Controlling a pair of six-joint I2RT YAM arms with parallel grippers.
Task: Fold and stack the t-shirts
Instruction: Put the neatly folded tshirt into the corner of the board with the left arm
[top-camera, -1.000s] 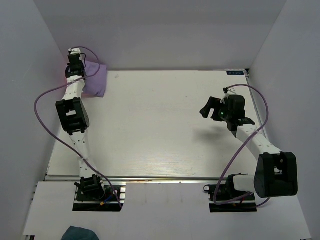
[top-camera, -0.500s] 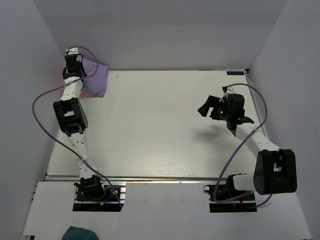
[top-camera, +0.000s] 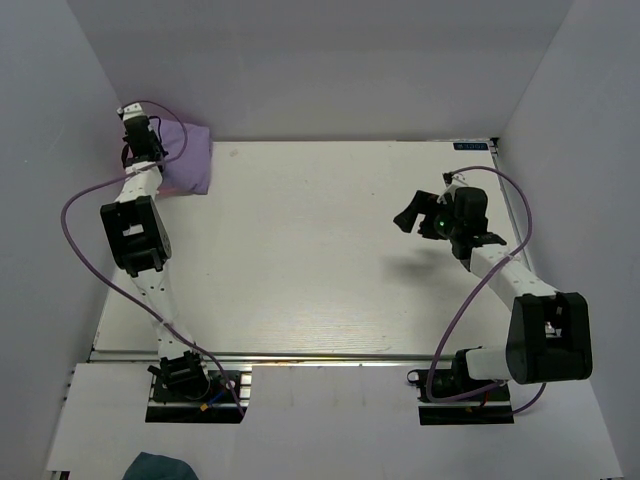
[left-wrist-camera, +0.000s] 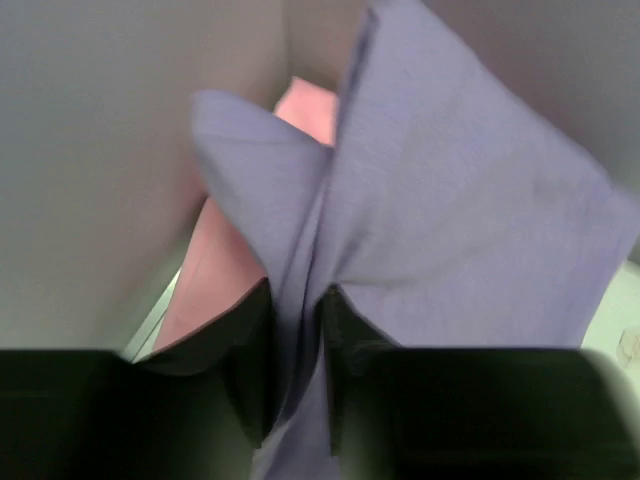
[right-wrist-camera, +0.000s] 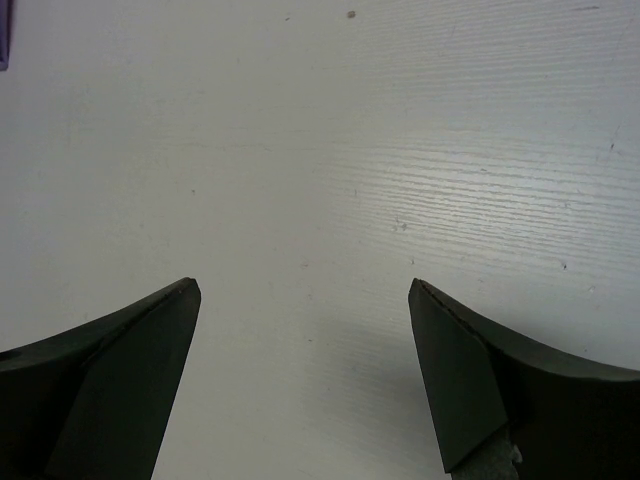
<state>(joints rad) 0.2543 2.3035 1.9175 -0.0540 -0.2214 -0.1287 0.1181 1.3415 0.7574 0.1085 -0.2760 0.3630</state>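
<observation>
The lavender-purple t-shirt (top-camera: 188, 160) is bunched at the table's far left corner, hanging from my left gripper (top-camera: 140, 135). In the left wrist view the jaws are opening around a fold of the purple shirt (left-wrist-camera: 450, 200). The light pink t-shirt (left-wrist-camera: 215, 270) shows under and behind the purple one, against the wall. My right gripper (top-camera: 412, 213) hovers open and empty above the right part of the table; in its wrist view my right gripper (right-wrist-camera: 303, 300) has only bare table between the fingers.
The white table (top-camera: 320, 250) is boxed in by grey walls on the left, far and right sides. Purple cables loop from both arms. A dark teal cloth (top-camera: 160, 467) lies below the near edge, off the table.
My left gripper has started to open around the purple shirt. My right gripper shifted slightly toward the left.
</observation>
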